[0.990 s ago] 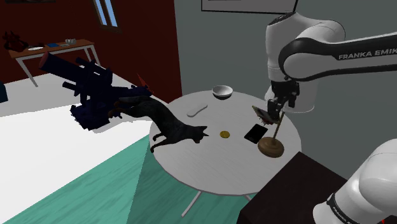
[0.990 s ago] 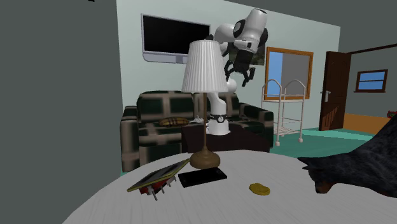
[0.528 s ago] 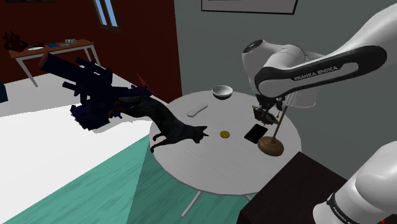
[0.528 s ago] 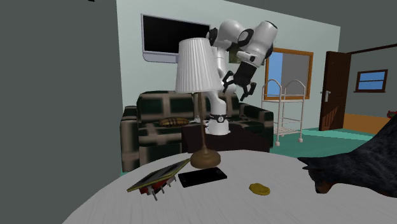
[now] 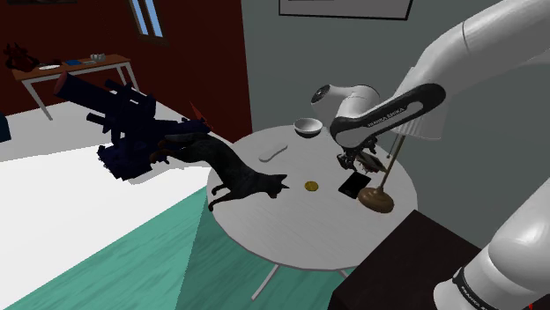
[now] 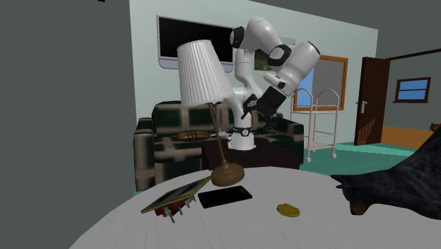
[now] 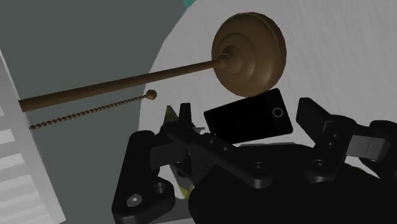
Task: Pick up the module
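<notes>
Seven things are counted on the table (image 5: 300, 231), one of each kind. One lamp (image 6: 198, 72), one phone (image 6: 225, 196) and one module (image 6: 173, 196) are found together near the edge by the stand. One golden disc (image 5: 310, 186) is seen near the middle. One cat (image 5: 242, 172) is counted at the edge on the shoulder view's left, and one white strip (image 5: 273, 154) just beyond it. One bowl (image 5: 308, 127) is placed at the far edge. Off the table, one sofa (image 6: 169, 141), one screen (image 6: 187, 44), one cart (image 6: 318, 120) and one door (image 6: 371, 99) are counted.
</notes>
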`<action>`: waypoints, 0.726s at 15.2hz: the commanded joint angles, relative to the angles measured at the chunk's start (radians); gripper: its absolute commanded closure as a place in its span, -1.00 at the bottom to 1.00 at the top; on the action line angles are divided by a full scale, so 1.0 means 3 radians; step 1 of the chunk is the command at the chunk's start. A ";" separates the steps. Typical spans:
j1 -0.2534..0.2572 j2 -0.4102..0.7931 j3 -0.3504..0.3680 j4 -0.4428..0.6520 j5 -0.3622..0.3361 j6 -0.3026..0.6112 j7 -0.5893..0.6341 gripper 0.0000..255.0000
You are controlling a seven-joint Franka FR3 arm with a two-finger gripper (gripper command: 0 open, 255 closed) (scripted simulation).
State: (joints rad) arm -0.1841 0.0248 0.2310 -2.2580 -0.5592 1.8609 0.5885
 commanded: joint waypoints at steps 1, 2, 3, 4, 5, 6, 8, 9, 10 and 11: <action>-0.0026 0.0289 -0.0035 0.0161 -0.0216 -0.0004 0.0190 -1.00; -0.0029 0.0430 -0.0060 0.0256 -0.0311 -0.0023 0.0273 -1.00; -0.0029 0.0569 -0.0088 0.0355 -0.0402 -0.0045 0.0350 -1.00; -0.0027 0.0707 -0.0118 0.0457 -0.0489 -0.0071 0.0422 -1.00; -0.0022 0.0844 -0.0153 0.0563 -0.0571 -0.0100 0.0488 -1.00; -0.0017 0.0978 -0.0189 0.0673 -0.0649 -0.0131 0.0549 -1.00; -0.0002 0.1244 -0.0269 0.0903 -0.0790 -0.0197 0.0653 -1.00; 0.0006 0.1375 -0.0311 0.1024 -0.0854 -0.0233 0.0697 -1.00; 0.0015 0.1506 -0.0354 0.1148 -0.0914 -0.0269 0.0736 -1.00; 0.0023 0.1636 -0.0398 0.1276 -0.0970 -0.0307 0.0769 -1.00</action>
State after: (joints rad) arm -0.1763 0.4775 0.1271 -1.9091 -0.8282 1.7759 0.8080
